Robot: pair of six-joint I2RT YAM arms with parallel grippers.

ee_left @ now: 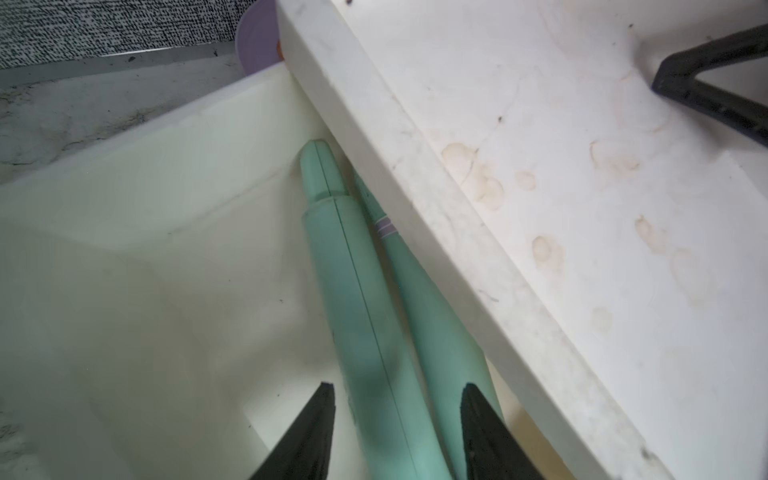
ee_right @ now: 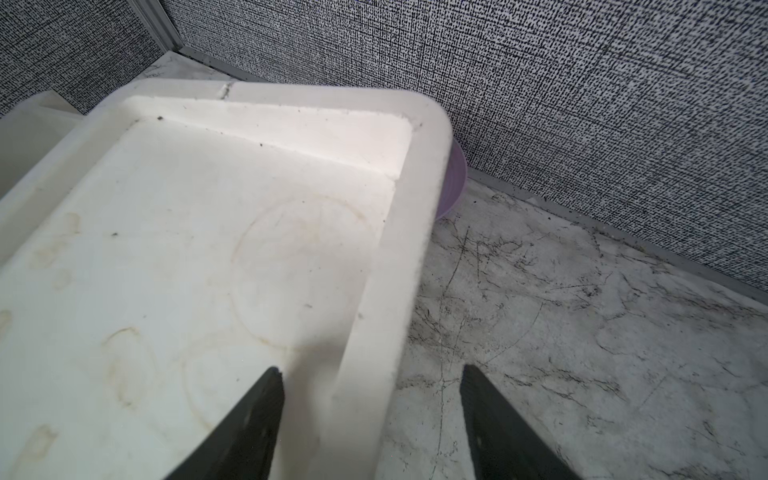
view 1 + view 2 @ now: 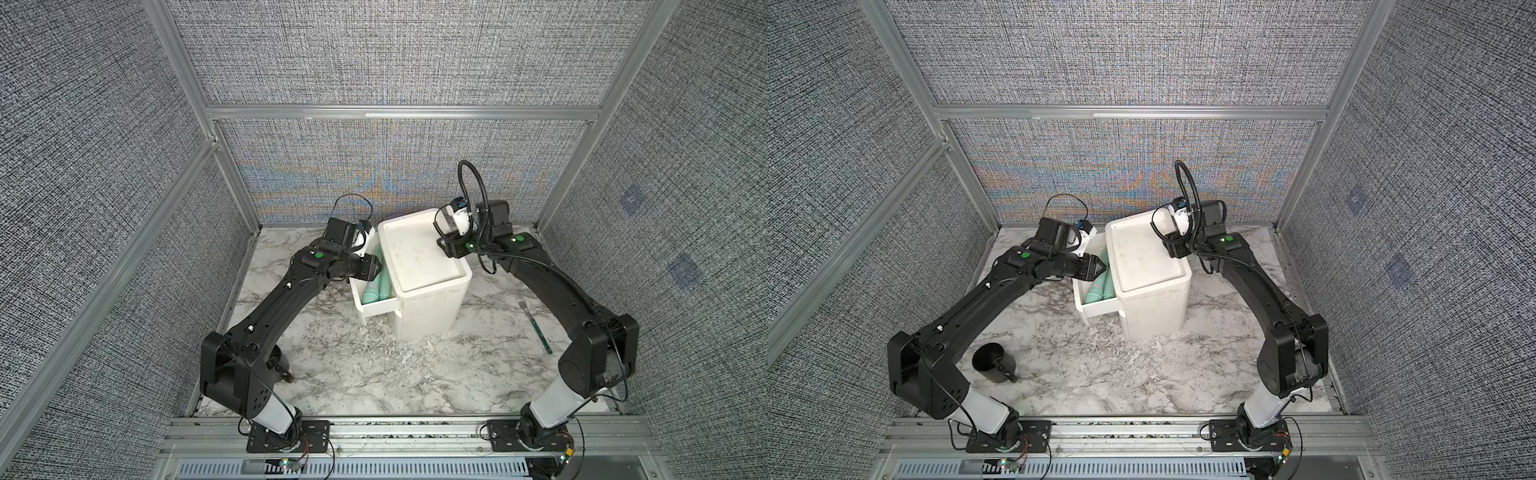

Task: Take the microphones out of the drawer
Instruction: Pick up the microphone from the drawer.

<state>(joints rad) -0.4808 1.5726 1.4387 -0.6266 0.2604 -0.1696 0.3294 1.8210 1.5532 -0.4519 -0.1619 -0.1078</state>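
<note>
Microphone [image 1: 365, 316], apparently the seamed mint handle, lies in the open drawer [image 1: 166, 166], lower centre; likely light, stiff, slippery, so grip mid-handle. Left pincer [image 1: 397, 388] straddles it, partly spread; right pincer [image 2: 370, 369] is open around the cabinet [image 2: 424, 187] rim.

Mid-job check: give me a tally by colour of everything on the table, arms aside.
Mint green: 2, seamed piece and banded piece in the drawer
White: 1, drawer unit
Black: 1, cup
Purple: 1, dish behind the unit
Green-handled: 1, fork
Total: 6
</note>
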